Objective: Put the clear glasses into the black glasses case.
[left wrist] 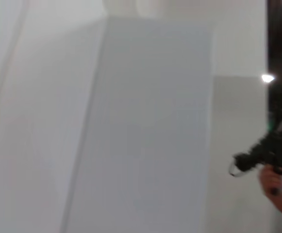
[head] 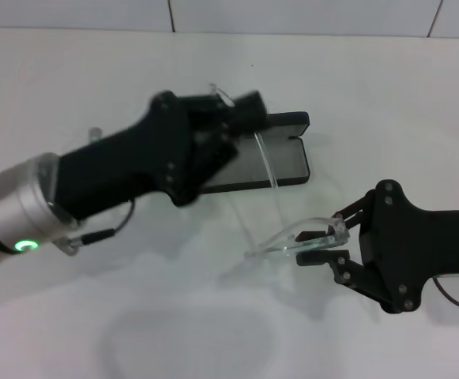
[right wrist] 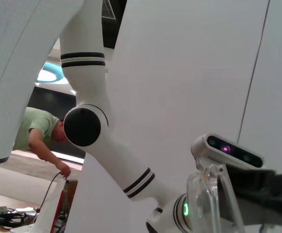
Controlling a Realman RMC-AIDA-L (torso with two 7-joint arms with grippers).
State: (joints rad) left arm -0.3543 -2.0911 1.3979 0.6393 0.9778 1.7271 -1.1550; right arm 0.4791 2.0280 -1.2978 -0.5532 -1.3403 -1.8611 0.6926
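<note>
Clear glasses [head: 304, 237], colourless transparent plastic with thin see-through temple arms, hang well above the white worktop [head: 387, 87], right of centre and nearer than the case. The right gripper [head: 329, 241] has its black fingers closed on the frame's right end, one above and one below it. One temple arm slants up and away toward the black rectangular hard-shell glasses case [head: 280, 162], which lies open at the far centre with its grey lining showing.

The left gripper [head: 241, 110] sits over the case's left part, apparently on the raised temple arm; whether its fingers are open or closed cannot be told.

Likely risks: the long unfolded temple could catch the case's near rim and twist the slick frame out of the two grippers' hold. If the left gripper lets go early, the temple arm it holds could swing loose.
</note>
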